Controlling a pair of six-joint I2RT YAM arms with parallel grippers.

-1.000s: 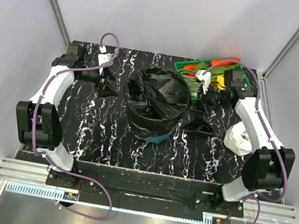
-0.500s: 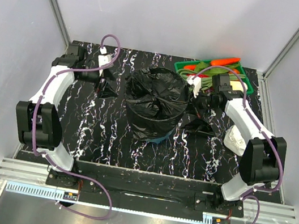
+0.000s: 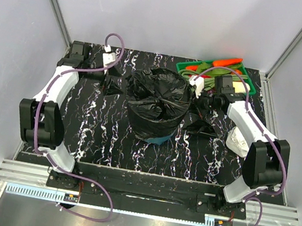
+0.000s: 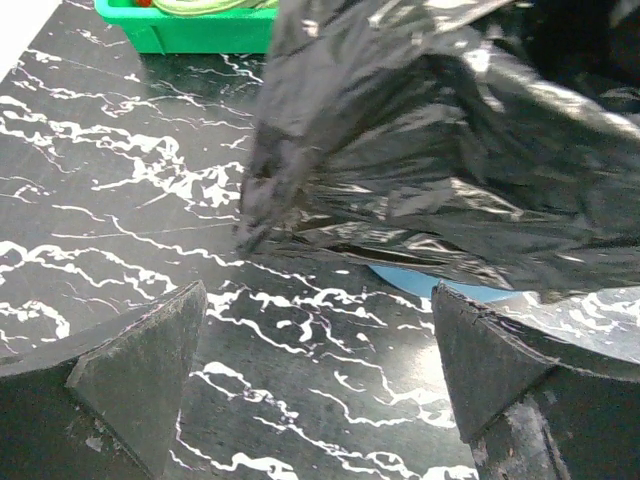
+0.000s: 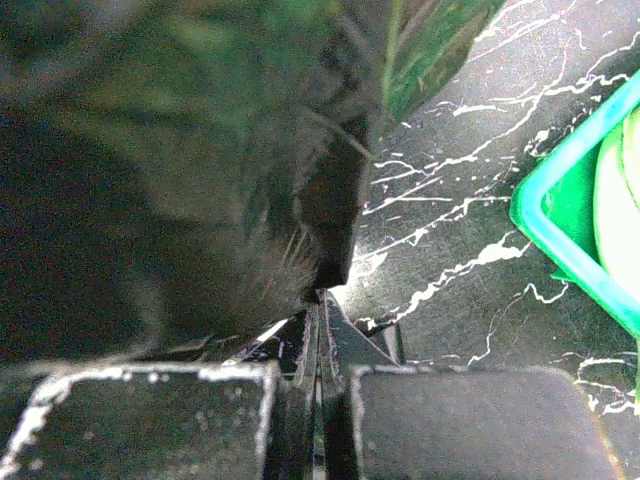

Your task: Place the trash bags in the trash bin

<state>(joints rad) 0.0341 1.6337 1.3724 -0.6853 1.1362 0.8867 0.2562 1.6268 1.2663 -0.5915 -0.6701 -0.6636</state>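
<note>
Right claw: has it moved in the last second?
Yes. The right claw, shut on a trash bag, has shifted left toward the trash bin, judged against the fixed green tray behind it.

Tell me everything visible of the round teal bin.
The round teal plastic trash bin stands upright mid-table on the black marbled tabletop. A glossy black plastic film bag bunches over its mouth and drapes down its walls, so only a smooth teal sliver near the base shows. Rim and inside are hidden.
</note>
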